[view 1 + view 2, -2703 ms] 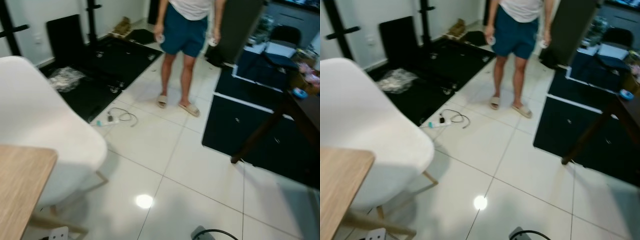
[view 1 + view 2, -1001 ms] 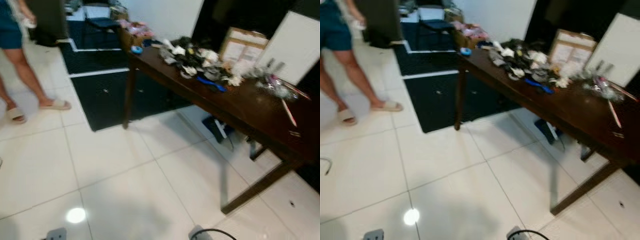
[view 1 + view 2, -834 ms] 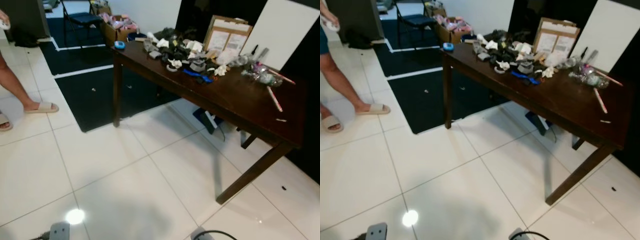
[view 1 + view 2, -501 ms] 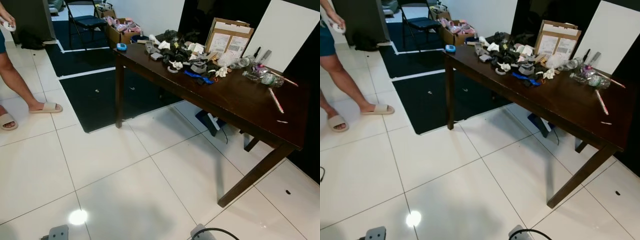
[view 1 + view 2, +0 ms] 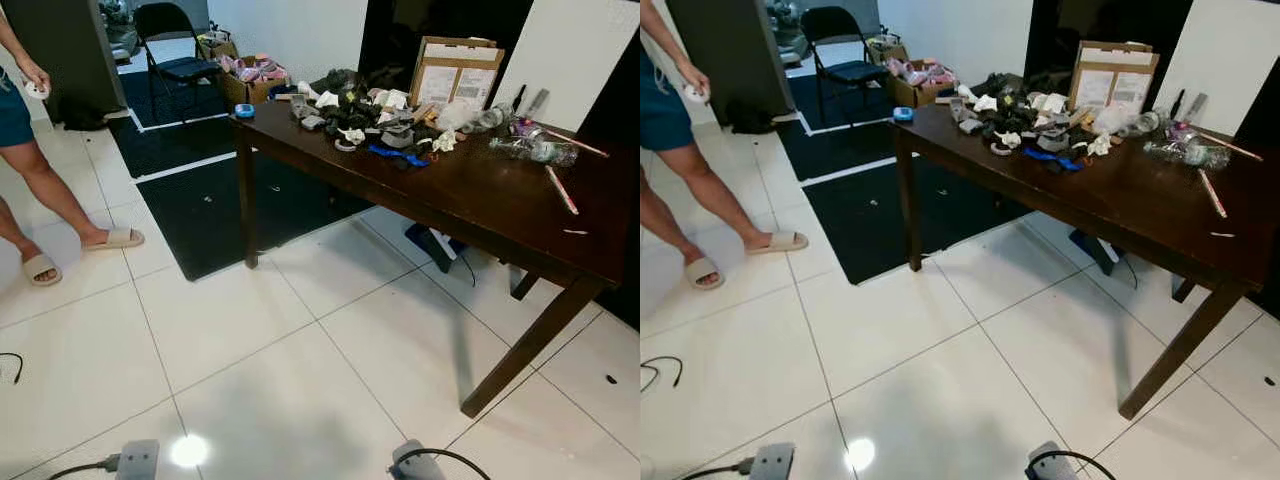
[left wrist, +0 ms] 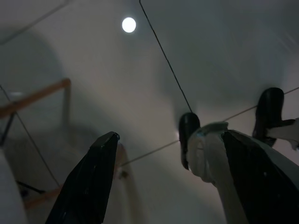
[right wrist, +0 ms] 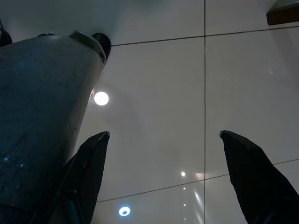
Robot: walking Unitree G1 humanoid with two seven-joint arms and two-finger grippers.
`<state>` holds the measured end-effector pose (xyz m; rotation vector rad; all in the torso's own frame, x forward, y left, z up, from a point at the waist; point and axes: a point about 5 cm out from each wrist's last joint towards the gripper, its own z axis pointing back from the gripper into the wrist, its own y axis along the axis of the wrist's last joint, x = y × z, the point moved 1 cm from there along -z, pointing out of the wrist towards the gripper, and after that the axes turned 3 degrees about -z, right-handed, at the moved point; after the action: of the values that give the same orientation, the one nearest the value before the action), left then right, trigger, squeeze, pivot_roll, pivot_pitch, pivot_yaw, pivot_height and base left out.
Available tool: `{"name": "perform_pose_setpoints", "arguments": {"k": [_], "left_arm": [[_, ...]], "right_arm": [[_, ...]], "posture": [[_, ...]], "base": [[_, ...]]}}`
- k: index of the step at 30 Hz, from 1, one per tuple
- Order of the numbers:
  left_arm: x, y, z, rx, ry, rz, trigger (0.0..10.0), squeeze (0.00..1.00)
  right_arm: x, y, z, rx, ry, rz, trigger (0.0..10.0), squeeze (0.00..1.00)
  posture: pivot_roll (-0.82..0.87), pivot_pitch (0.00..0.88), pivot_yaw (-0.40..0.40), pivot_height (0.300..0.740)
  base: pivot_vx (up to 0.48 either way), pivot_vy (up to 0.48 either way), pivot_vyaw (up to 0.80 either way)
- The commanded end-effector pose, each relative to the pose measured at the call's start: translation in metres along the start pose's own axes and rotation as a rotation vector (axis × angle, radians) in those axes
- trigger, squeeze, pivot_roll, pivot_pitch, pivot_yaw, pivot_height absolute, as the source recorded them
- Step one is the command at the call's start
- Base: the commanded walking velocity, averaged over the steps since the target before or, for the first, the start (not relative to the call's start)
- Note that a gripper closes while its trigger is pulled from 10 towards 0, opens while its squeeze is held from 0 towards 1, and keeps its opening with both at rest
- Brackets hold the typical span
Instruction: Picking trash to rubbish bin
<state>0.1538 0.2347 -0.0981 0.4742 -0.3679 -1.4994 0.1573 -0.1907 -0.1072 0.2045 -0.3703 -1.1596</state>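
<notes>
Left arm: hangs low at the robot's side, wrist camera pointing down.
Left gripper (image 6: 170,154): two black fingers spread wide apart, tips pointing down, nothing between them.
Left fingers (image 6: 96,172): one dark finger on one side of the wrist view, the other, with a pale casing against it, on the opposite side.
Right arm: hangs low at the robot's side, wrist aimed downward.
Right gripper (image 7: 163,140): fingers splayed wide, holding nothing.
Right fingers (image 7: 247,163): both taper to blunt points, well apart from each other.
Robot's leg (image 7: 42,121): broad grey limb just beside one right finger.
Robot's feet (image 6: 188,135): dark, seen past the left gripper.
</notes>
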Motion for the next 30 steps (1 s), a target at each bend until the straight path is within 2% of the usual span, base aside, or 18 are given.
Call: {"name": "perform_pose_setpoints", "arguments": {"k": [1,7,11,13,20,26,30], "left_arm": [[-0.006,-0.001,0.001,-0.020,0.004,-0.029,10.0,0.00],[-0.003,0.003,0.000,-0.008,0.000,-0.021,10.0,0.00],[-0.001,-0.001,0.000,-0.015,0.001,-0.010,10.0,0.00],[-0.001,-0.008,0.001,-0.030,0.007,0.008,10.0,0.00],[-0.001,-0.011,0.002,-0.029,0.017,0.040,10.0,0.00],[-0.001,-0.013,0.002,-0.032,0.024,0.046,10.0,0.00],[0.000,-0.014,0.002,-0.033,0.021,0.052,10.0,0.00]], "right_arm": [[-0.012,-0.006,0.000,-0.013,0.035,-0.029,10.0,0.00],[-0.013,-0.008,0.000,-0.018,0.039,-0.026,10.0,0.00],[-0.012,-0.008,0.000,-0.021,0.039,-0.001,10.0,0.00],[-0.010,-0.008,0.000,-0.026,0.043,0.009,10.0,0.00],[-0.009,-0.007,0.000,-0.025,0.047,0.037,10.0,0.00],[-0.001,-0.007,0.001,-0.022,0.036,0.054,10.0,0.00],[0.002,-0.006,0.001,-0.017,0.033,0.067,10.0,0.00]], "posture": [[0.11,0.045,0.036,0.740],[0.11,0.050,0.028,0.740],[0.12,0.053,0.013,0.740],[0.14,0.051,0.002,0.740],[0.15,0.047,-0.020,0.740],[0.16,0.040,-0.034,0.740],[0.17,0.045,-0.042,0.740]], "base": [[0.000,0.000,0.00],[0.000,0.000,0.00],[0.000,0.000,0.00],[0.000,0.000,-0.80],[0.000,0.000,-0.80],[0.000,0.000,-0.80],[0.000,0.000,0.00]]}}
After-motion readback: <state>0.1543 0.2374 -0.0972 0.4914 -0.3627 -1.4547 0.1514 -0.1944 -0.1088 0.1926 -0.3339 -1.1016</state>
